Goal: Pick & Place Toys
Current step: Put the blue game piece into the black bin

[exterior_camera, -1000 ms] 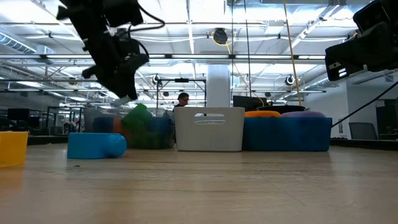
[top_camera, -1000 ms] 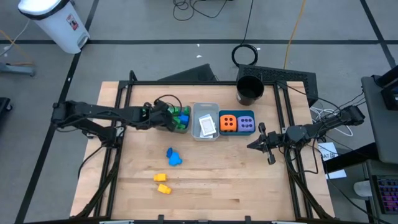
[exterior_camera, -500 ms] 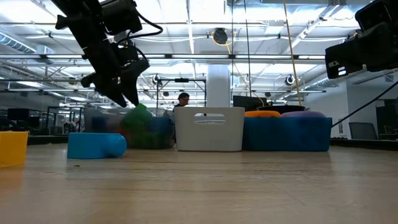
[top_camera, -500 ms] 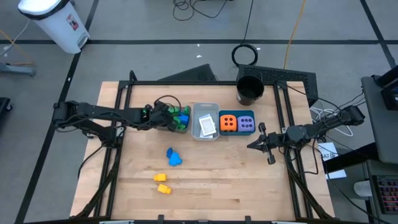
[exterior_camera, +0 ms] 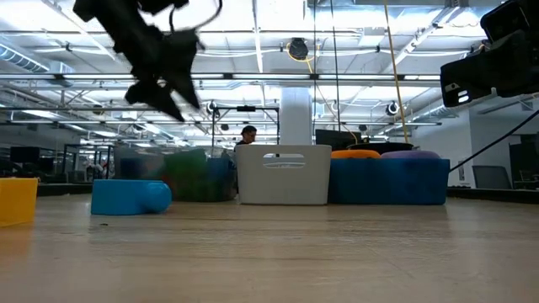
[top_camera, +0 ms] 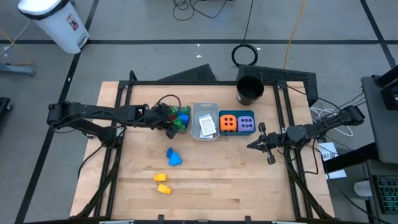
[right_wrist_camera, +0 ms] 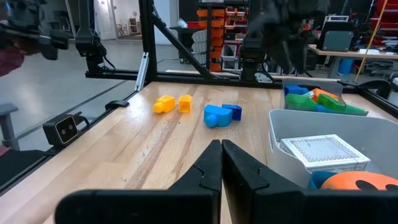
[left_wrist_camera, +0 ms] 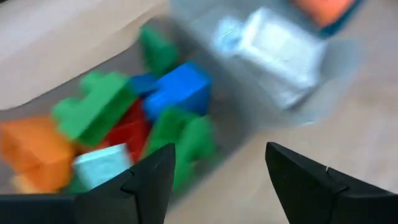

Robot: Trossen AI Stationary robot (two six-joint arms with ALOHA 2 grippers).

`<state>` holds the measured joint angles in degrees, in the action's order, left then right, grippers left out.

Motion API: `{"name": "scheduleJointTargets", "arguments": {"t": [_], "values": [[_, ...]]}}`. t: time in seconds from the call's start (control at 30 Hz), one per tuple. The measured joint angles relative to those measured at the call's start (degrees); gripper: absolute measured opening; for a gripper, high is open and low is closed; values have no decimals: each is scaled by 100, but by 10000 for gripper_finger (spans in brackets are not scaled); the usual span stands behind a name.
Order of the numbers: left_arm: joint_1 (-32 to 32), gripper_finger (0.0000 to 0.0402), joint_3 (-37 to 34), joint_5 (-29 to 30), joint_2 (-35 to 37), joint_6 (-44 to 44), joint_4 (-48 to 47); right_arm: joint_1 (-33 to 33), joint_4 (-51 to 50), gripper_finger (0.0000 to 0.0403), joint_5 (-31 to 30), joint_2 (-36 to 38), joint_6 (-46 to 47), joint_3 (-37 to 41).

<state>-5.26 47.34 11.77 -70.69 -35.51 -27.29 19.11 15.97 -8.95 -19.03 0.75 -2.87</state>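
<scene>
Your left gripper (top_camera: 169, 121) has just opened and lifted away from the clear bin (top_camera: 180, 128); it holds nothing, so the brick is delivered. Blue bricks (top_camera: 173, 157) and yellow bricks (top_camera: 161, 183) wait nearer on the table. Your right gripper (top_camera: 256, 144) rests shut and empty at the right.

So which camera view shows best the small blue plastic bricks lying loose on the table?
The right wrist view: the small blue plastic bricks lie sharp and unblocked on the wooden table. The high view shows them small, from above. The low view shows one side only. The left wrist view misses them.
</scene>
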Motion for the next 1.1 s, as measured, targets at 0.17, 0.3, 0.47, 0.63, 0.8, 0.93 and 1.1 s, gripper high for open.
{"name": "scheduleJointTargets", "arguments": {"t": [0.17,0.3,0.47,0.63,0.8,0.93,1.1], "values": [[489,257,60,-129,172,-146,184,0,1,4,2,-1,4,0],[1044,257,62,-123,164,-487,172,-2,1,4,2,0,4,0],[1830,257,62,184,-66,-1087,159,-2,2,4,2,-2,4,0],[2290,257,62,350,-416,-1689,10,0,2,4,2,-1,4,0],[2485,257,62,516,-847,-2617,-461,-1,2,4,2,0,4,0],[2479,257,62,654,-1242,-3477,-904,0,2,4,2,0,4,0],[2391,257,62,677,-1700,-3874,-878,-1,3,4,2,-2,-3,0]]}}
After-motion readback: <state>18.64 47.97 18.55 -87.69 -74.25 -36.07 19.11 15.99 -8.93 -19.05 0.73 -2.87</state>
